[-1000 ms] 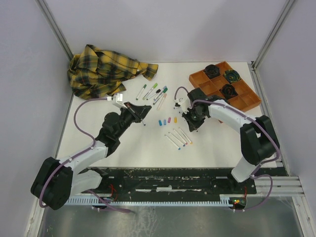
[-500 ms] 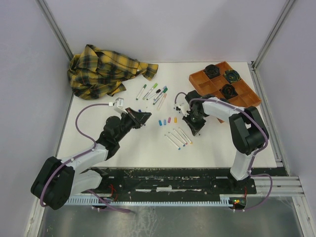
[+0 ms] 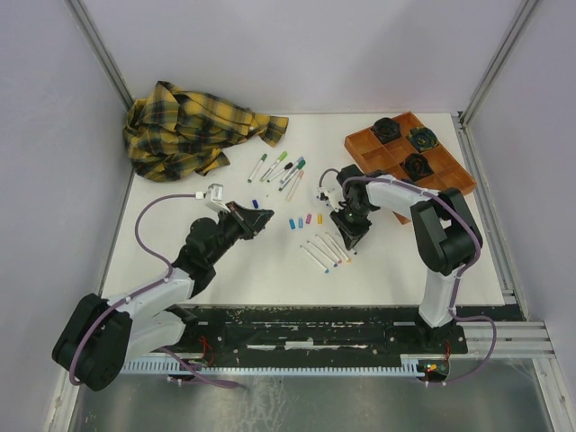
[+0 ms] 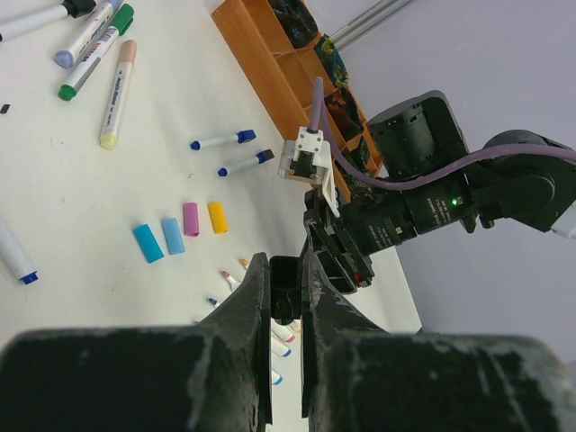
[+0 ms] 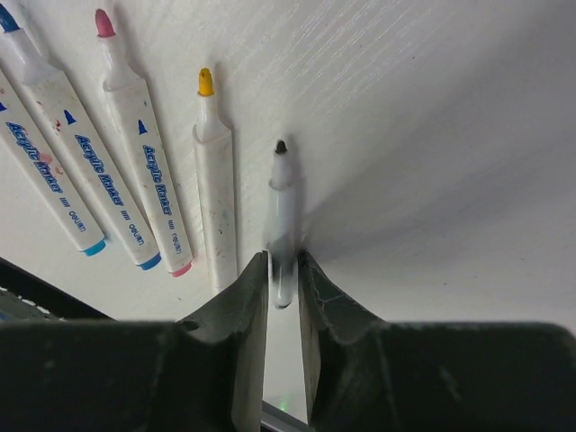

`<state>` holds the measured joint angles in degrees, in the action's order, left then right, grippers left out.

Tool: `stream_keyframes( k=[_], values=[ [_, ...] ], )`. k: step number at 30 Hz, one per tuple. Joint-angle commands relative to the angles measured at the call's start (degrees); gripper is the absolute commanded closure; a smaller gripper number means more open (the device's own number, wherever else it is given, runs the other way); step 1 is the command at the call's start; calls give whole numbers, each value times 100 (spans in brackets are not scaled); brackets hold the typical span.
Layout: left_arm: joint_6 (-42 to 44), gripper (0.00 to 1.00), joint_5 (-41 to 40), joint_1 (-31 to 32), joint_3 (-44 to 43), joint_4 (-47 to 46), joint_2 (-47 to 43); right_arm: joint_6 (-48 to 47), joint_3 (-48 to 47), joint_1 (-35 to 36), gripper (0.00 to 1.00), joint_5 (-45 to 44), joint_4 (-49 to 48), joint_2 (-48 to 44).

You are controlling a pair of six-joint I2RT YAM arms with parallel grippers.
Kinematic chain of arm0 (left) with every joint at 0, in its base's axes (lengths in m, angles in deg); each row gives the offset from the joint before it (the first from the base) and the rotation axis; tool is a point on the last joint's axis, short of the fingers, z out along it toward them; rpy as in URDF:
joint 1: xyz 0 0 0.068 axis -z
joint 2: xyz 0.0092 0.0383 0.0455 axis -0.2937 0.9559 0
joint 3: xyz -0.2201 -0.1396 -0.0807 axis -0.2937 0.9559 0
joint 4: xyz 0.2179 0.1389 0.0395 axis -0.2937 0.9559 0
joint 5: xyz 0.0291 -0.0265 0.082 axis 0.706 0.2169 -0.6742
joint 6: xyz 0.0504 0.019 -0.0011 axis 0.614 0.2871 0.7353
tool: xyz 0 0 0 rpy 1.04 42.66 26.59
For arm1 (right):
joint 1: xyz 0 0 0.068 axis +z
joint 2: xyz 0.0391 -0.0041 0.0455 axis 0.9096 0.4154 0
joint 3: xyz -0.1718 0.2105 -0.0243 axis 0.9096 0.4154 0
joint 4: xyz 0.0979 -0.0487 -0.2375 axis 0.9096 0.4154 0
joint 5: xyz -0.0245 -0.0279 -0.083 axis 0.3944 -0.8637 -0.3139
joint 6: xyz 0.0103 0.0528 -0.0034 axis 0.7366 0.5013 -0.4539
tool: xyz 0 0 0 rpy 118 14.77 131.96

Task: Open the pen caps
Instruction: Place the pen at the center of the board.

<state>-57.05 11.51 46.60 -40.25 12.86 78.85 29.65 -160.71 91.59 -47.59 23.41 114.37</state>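
My left gripper is shut on a black pen cap and holds it above the table, left of the loose caps. Several pen caps lie in a row mid-table: blue, light blue, pink and yellow. My right gripper is opening around an uncapped black-tipped pen, low at the table. Beside it lie uncapped pens with yellow, pink and blue tips.
Several capped pens lie at the back, two more near the orange tray holding dark round objects. A yellow plaid cloth is bunched at the back left.
My right gripper has moved nearer with the black-tipped pen, down beside the row of uncapped pens. My left gripper has drawn slightly back with the black cap.
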Motion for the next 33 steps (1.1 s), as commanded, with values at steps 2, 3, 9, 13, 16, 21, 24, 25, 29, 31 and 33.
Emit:
stream_keyframes(
  k=[2,3,9,13,16,21,24,25,29,31,33],
  values=[
    [-233,97,3,59,-4,-242,-95,135,-214,-45,72,215,-14,145],
    [-236,97,11,55,-5,-242,-101,136,-219,-53,72,239,-3,147],
    [-241,97,30,96,-36,-243,-112,136,-230,-112,69,321,24,76],
    [-229,97,31,202,-115,-243,-28,127,-243,-153,68,461,42,-39],
    [-189,97,-14,345,-169,-284,94,138,-244,-186,66,585,57,-201],
    [-135,97,-198,695,-283,-422,417,110,-227,-238,65,628,57,-535],
    [-99,97,-308,916,-396,-473,692,77,-217,-268,65,637,64,-742],
    [-80,97,-349,989,-446,-478,782,62,-218,-275,65,636,71,-814],
    [-6,97,-537,1289,-649,-480,1152,-45,-215,-309,65,674,108,-1132],
    [24,97,-616,1428,-761,-481,1354,-129,-222,-319,65,715,166,-1307],
    [40,97,-704,1536,-887,-475,1540,-213,-224,-334,65,690,210,-1468]
  ],
)
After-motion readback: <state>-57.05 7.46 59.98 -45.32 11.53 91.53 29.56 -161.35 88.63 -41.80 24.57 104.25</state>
